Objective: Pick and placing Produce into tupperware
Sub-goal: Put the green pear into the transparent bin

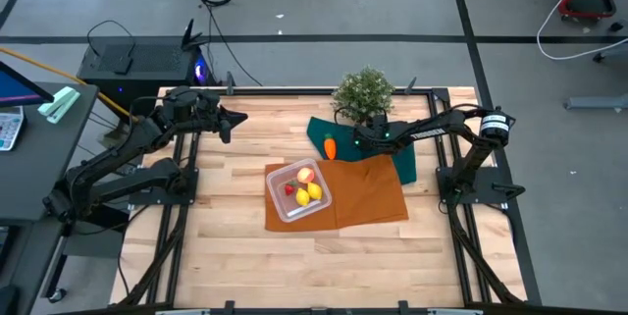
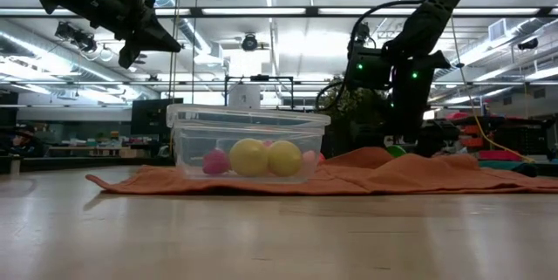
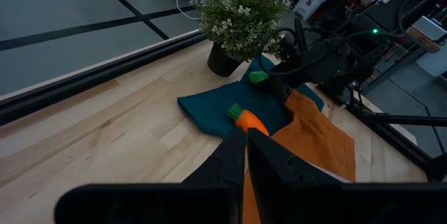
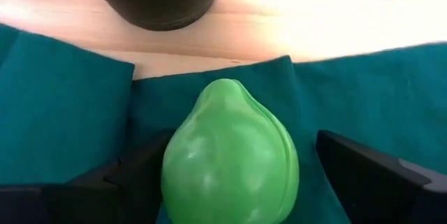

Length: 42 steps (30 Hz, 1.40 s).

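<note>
The clear tupperware (image 1: 298, 192) stands on the orange cloth (image 1: 373, 197) and holds two yellow lemons (image 2: 266, 158), a pale peach-red fruit (image 1: 305, 174) and a tiny red piece (image 1: 289, 189). The orange carrot (image 1: 330, 146) lies on the dark green cloth (image 1: 397, 163). A green fruit (image 4: 230, 158) rests on that cloth in front of the plant pot. My right gripper (image 4: 237, 147) is open, slanting down, one finger on each side of the green fruit. My left gripper (image 1: 231, 121) is shut and holds nothing, high above the table's far left part. My right gripper has one finger (image 4: 143, 172) close against the green fruit's side (image 4: 171, 168), and I cannot tell whether they touch. The other finger (image 4: 363, 172) stands clear of it. The fruit lies on the dark green cloth.
A bushy potted plant (image 1: 364, 90) stands at the table's far edge, its dark pot (image 4: 154, 1) just beyond the green fruit. Bare wood lies along the table's near side (image 1: 324, 266) and its left part.
</note>
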{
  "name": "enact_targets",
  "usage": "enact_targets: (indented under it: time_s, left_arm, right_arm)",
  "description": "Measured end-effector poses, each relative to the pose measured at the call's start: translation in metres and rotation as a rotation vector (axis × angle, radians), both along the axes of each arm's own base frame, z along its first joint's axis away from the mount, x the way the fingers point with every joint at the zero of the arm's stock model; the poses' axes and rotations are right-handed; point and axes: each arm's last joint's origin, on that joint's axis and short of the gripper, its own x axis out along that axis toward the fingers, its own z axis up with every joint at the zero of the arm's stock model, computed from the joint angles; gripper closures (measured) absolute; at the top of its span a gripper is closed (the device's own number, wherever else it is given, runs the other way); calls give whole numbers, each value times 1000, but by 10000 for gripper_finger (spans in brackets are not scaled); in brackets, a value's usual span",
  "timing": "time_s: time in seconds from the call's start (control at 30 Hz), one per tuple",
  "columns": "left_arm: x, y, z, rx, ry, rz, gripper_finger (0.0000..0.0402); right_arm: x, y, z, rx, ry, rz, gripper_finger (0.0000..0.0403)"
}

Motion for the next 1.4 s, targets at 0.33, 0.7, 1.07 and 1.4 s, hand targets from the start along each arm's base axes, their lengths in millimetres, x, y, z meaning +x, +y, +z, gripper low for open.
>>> enact_targets:
  time_s: [0.33, 0.7, 1.07, 1.4]
  left_arm:
    - [0, 0, 0, 0, 0, 0, 372]
    - [0, 0, 0, -1, 1, 0, 380]
    - [0, 0, 0, 0, 0, 0, 372]
    - [0, 0, 0, 0, 1, 0, 382]
  right_arm:
    - [8, -5, 9, -12, 14, 68, 86]
    - [7, -4, 8, 10, 7, 60, 101]
    - [6, -4, 8, 15, 21, 59, 213]
    - [6, -4, 8, 13, 17, 57, 221]
